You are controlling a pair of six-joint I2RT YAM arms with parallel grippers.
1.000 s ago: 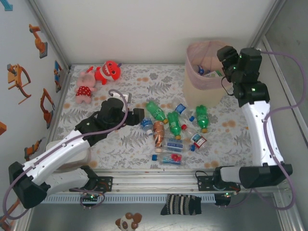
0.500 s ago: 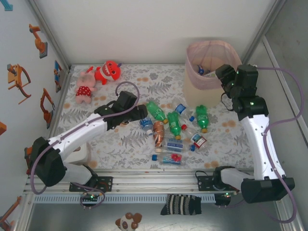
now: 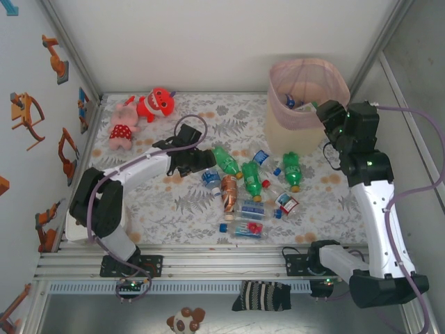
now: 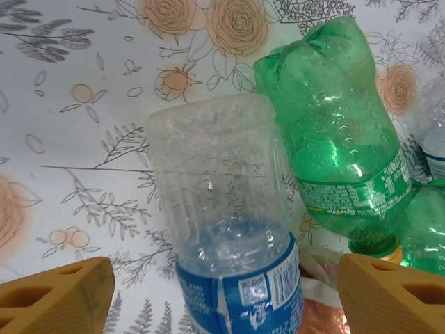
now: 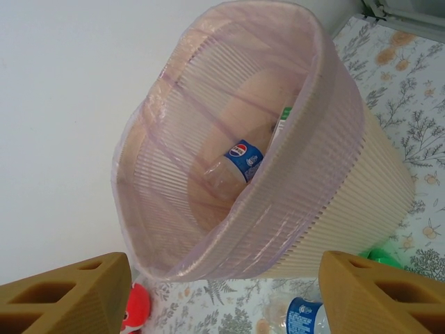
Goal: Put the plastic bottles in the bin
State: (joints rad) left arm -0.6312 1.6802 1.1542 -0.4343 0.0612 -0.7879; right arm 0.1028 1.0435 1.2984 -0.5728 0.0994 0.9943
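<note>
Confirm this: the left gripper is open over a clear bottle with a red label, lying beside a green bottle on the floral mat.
One detail is wrong: the clear bottle carries a blue label, not a red one, as the left wrist view shows. Otherwise right: the left gripper is open over it, and it lies beside a green bottle on the floral mat.

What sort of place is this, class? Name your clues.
Likely a robot test cell: left arm and right arm bolted to a rail, enclosure walls, and bottles, plush toys and a bin as props.

one bin [image 3: 290, 136], two plush toys [image 3: 156, 103], three green bottles [image 3: 224, 160], several clear bottles [image 3: 212, 182].
</note>
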